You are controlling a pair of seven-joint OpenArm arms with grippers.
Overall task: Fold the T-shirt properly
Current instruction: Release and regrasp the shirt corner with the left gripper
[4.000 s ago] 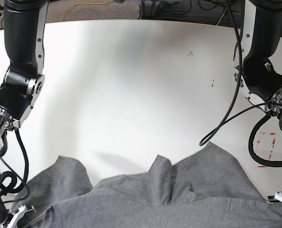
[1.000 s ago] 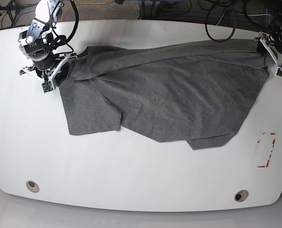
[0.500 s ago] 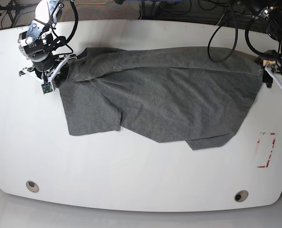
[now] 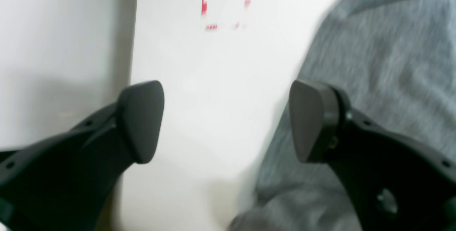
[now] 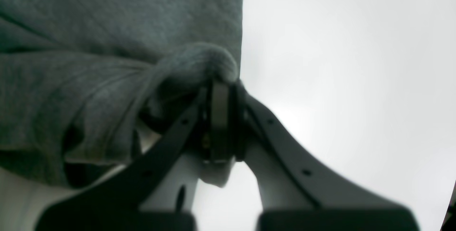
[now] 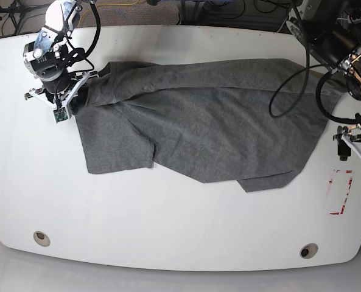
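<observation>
Shirt spread long axis across the table, its near edge just beside the left gripper, jaws wide and empty. Far corner pinched in the right gripper, clamped on cloth. Left arm nearer the free hem, by this reading.

The T-shirt is dark grey with tiny lighter flecks and has no picture on it. The table is white. A small mark on the table is red. The left gripper is black. The right gripper is black and white.
</observation>
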